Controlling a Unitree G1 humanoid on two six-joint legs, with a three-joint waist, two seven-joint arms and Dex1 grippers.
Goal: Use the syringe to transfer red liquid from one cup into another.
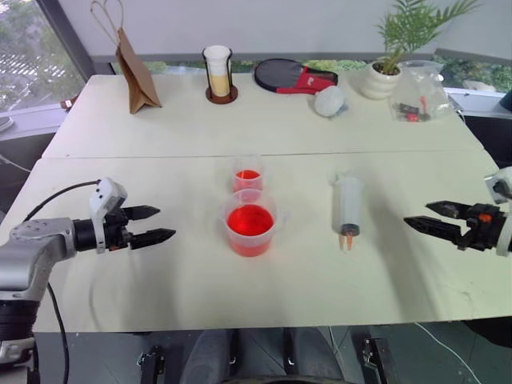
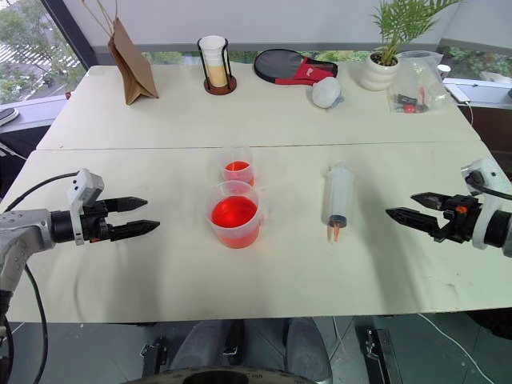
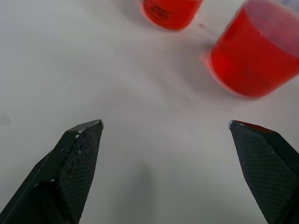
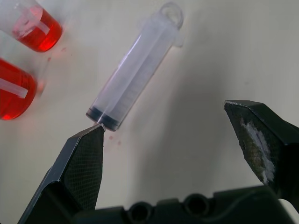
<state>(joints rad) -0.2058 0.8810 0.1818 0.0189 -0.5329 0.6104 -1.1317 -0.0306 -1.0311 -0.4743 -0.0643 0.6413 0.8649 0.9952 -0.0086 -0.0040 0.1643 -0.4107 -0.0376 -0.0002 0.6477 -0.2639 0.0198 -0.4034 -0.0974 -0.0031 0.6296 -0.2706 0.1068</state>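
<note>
both grippers apart, syringe lying free on the table

head views: the syringe [image 1: 347, 203] lies flat right of centre, orange tip toward the near edge. the wide cup [image 1: 250, 222] of red liquid [image 1: 250, 219] stands at centre, the small narrow cup [image 1: 248, 174] just behind it, almost touching. the left gripper [image 1: 152, 225] hangs over bare table [image 1: 264, 296] well left of the cups, fingers apart, empty. the right gripper [image 1: 422, 217] sits near the right edge, fingers apart, open tabletop between it and the syringe.

left wrist view: both cups lie ahead beyond spread fingers [image 3: 74, 163].

right wrist view: the syringe lies ahead, fingers [image 4: 79, 163] wide apart.
</note>
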